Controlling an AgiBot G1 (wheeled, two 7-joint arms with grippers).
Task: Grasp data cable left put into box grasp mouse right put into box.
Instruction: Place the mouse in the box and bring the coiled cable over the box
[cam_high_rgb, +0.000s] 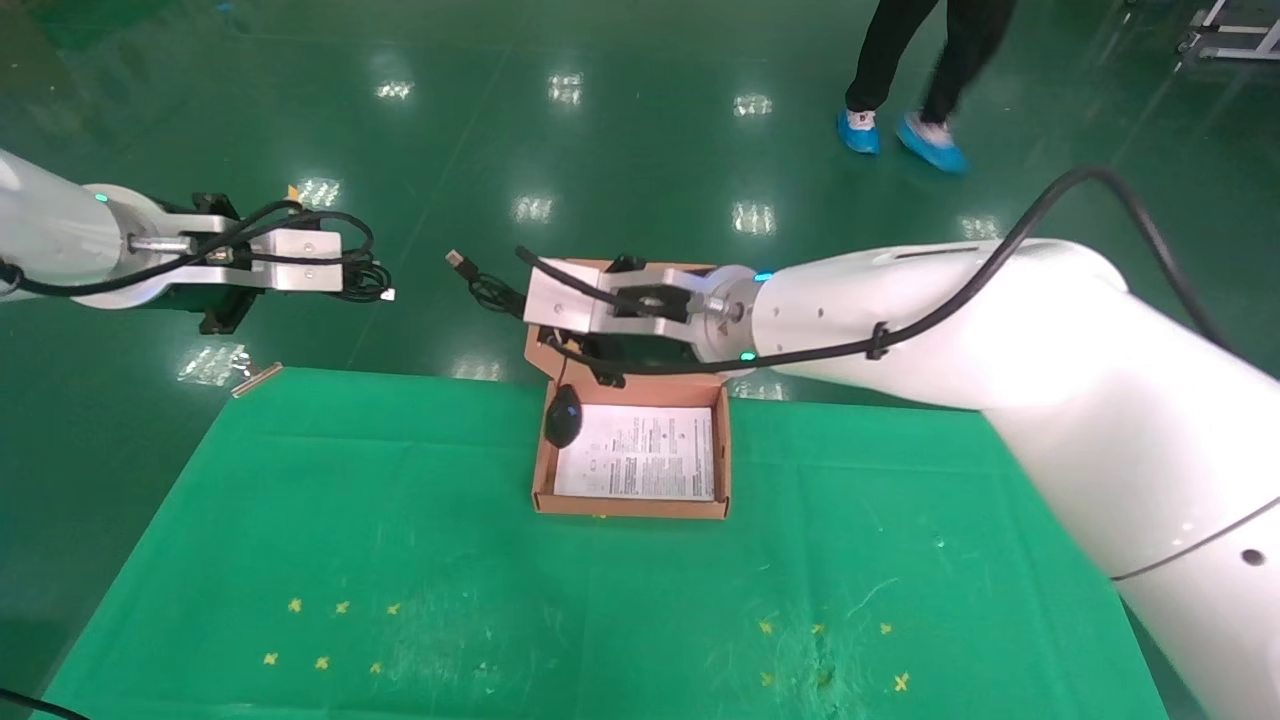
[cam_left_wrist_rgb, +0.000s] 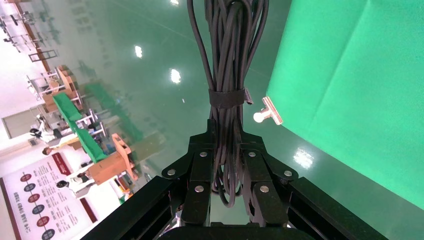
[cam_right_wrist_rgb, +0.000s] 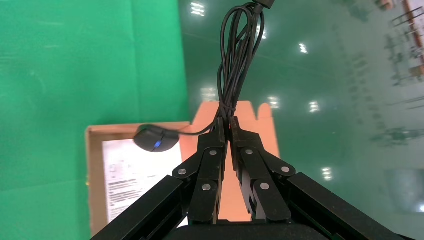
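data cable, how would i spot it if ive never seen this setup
Start at the green table, then look past its far left corner, where the left tool hangs over the floor. The data cable is the black bundle clamped in it, tied with a black strap; unlike the right tool's cord, no mouse hangs from it.

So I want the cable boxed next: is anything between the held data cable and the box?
Partly: the right gripper hangs over the box, gripping the mouse cord; the mouse dangles at its wall. The left gripper holds the data cable off the table.
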